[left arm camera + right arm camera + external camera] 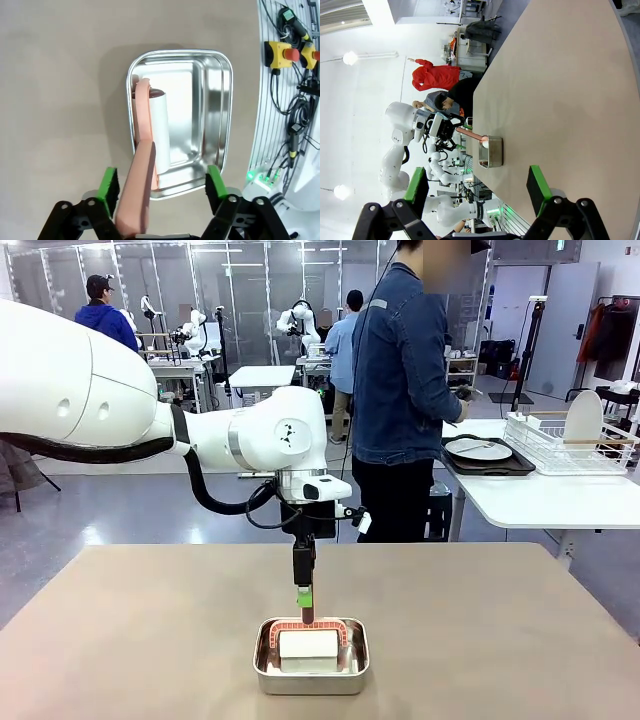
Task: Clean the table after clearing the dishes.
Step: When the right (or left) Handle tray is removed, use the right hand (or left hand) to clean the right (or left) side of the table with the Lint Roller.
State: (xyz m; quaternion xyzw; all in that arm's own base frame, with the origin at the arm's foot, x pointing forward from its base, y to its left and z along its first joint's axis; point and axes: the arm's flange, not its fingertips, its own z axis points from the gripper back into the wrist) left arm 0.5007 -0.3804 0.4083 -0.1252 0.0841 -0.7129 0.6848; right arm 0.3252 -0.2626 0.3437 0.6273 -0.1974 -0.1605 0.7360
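Front view, table: the large matte beige-brown table (pixel 130 640) fills the foreground.
Front view, pan: a small rectangular steel pan (pixel 310 686) sits at the middle of the table's near edge.
Front view, roller: a lint roller with a white paper roll and a salmon-pink handle (pixel 308 645) lies in the pan. The roll runs along the pan's length and the handle rises upright.
Front view, left gripper: the left gripper (pixel 305 606) points straight down over the pan and is seen edge-on, with its tip at the handle. The grip cannot be read from this side.
Front view, dishes: a round white plate with silver cutlery (pixel 478 449) rests on a dark rectangular tray (pixel 495 468) at the left end of the smaller white table (pixel 540 502). It is just beside a white wire rack (pixel 560 452).
Front view, person: a person in a denim jacket (pixel 400 370) stands past the table's far edge, turned toward the tray.
Left wrist view, left gripper: the left gripper (pixel 162 172) is closing on the handle. Its green pads (pixel 110 184) stand on either side of the handle. The handle is close to one pad, with a clear gap at the other.
Left wrist view, roller: the lint roller (pixel 161 125) lies along one long wall of the steel pan (pixel 222 115), with bare table (pixel 60 75) around it.
Right wrist view, right gripper: the right gripper (pixel 477 186) is released and holds nothing, above the table (pixel 560 75).
Right wrist view, far end: the steel pan (pixel 492 152) is well apart from this gripper, with the left gripper (pixel 454 131) at the handle.
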